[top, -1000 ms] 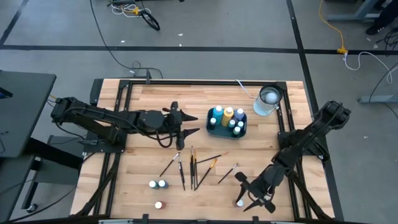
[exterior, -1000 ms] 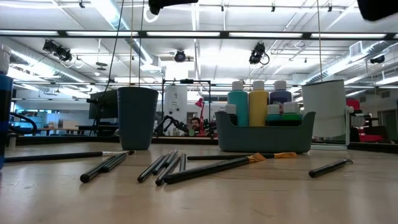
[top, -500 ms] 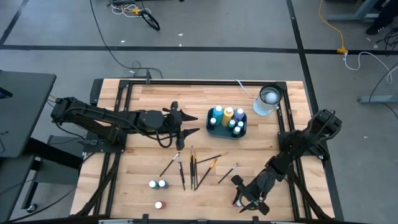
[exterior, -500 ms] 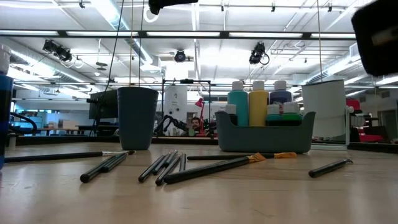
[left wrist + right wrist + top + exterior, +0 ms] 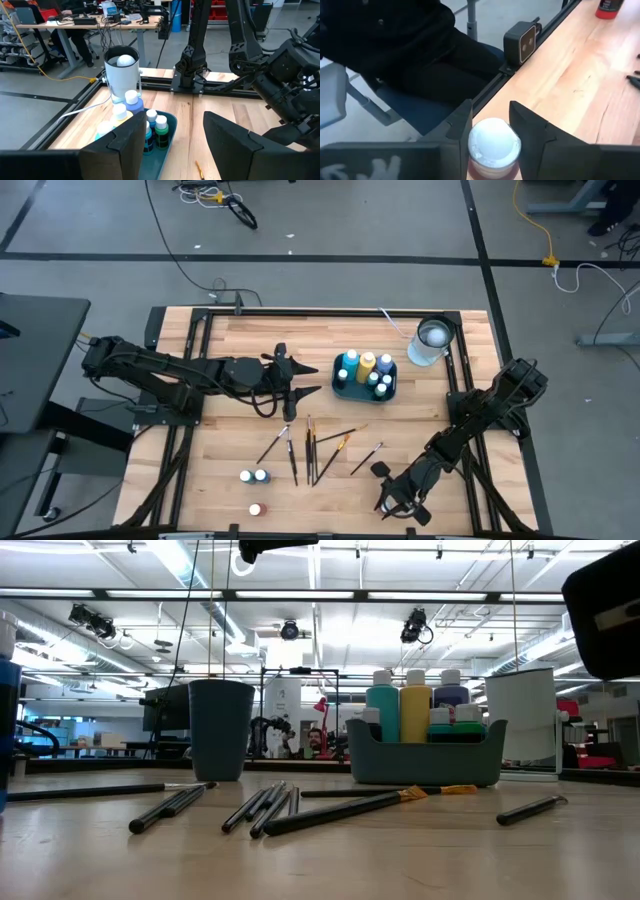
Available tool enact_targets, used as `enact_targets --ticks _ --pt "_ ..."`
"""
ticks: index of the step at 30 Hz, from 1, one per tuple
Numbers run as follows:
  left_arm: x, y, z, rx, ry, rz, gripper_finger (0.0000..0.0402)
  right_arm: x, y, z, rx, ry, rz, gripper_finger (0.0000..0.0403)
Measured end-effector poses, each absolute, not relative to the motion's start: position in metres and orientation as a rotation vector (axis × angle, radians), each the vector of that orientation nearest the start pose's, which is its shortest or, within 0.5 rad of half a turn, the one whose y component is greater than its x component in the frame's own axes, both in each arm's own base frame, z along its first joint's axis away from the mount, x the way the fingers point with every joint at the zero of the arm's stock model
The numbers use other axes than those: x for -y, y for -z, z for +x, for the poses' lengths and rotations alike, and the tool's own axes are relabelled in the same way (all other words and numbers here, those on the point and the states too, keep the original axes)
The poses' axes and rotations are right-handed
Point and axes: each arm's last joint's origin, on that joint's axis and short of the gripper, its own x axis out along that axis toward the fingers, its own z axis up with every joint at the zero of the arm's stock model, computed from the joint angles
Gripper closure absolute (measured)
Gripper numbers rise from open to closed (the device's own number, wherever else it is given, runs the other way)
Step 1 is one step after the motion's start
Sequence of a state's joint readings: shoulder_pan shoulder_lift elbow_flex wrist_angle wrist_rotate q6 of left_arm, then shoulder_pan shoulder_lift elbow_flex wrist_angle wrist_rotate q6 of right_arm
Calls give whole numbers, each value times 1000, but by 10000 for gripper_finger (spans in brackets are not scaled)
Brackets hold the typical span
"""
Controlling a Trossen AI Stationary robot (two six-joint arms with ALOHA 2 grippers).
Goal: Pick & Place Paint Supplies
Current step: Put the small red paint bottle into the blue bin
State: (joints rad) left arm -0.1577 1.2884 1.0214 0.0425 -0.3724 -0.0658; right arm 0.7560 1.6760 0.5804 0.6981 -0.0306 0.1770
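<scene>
Between right gripper (image 5: pixel 490 122) fingers, white-capped bottle (image 5: pixel 494 146)

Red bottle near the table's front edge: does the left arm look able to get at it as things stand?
Probably yes. The red bottle stands alone on bare wood, nothing crowding it. The left gripper hovers open beyond the paintbrushes; the right gripper works well off to the side.

Left claw (image 5: pixel 305 380) open above mid-table; right claw (image 5: pixel 388 502) low at the near edge.
</scene>
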Motion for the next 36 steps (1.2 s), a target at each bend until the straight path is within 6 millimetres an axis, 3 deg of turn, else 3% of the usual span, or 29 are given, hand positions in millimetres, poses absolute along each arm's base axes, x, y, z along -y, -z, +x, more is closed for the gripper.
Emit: enact_targets --ticks 4,8,13,16,19,27,36 --pt "35 -329 289 -210 -221 -5 194 -208 -149 222 -338 -683 6 295" --pt "35 -329 289 -210 -221 -5 194 -200 -166 226 -178 -473 -162 295" --pt "35 -329 289 -210 -220 -5 194 -171 -182 238 -124 28 -294 286" --pt "35 -329 289 -210 -220 -6 194 -146 -185 247 -140 402 -285 287" --pt "35 -329 289 -210 -221 -5 194 -124 -184 253 -146 659 -247 293" --pt "35 -329 289 -210 -221 -5 194 -88 -167 264 -253 750 -217 285" --pt "35 -329 289 -210 -220 -5 194 -68 -152 265 -357 739 -138 286"
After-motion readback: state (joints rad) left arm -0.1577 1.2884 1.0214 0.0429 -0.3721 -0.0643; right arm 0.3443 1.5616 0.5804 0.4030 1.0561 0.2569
